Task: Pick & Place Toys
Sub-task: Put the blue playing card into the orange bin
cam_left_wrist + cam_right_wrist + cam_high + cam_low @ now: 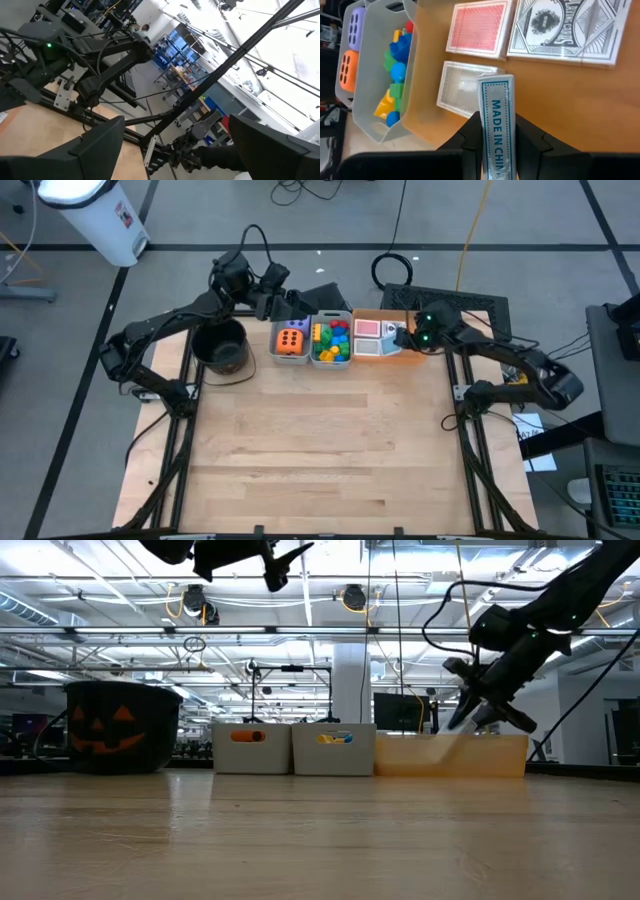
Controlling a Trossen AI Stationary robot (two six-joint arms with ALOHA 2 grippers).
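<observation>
Right gripper (496, 131): the jaws stand narrow, pinched on the broad faces of a card pack (497, 107) that stands on edge between them, its printed thin edge facing the wrist camera.
Held pack's place: above the orange tray (580, 100), just beyond the fingertips and not yet touching its floor, as far as the views show.
Beyond the right jaws: a clear-wrapped pack (465, 87) lies flat just past the held one; farther out lie a red-backed pack (477, 27) and a black-and-white patterned pack (570, 30).
Pack count: four, three lying and one held.
To the side of the right jaws: a grey bin of bricks (380, 75) touches the tray's edge; the bricks are red, yellow, green and blue, heaped too close to count.
Farther that side: a second grey bin (291, 340) holds two dice, a purple die (355, 22) and an orange die (349, 65).
Sorting logic: each kind sits in its own container, so the task looks nearly done.
Left gripper (281, 288): jaws spread wide and holding nothing, raised behind the dice bin, waiting.
Near the left jaws: one black pumpkin bucket (221, 346) stands on the table beside the dice bin.
</observation>
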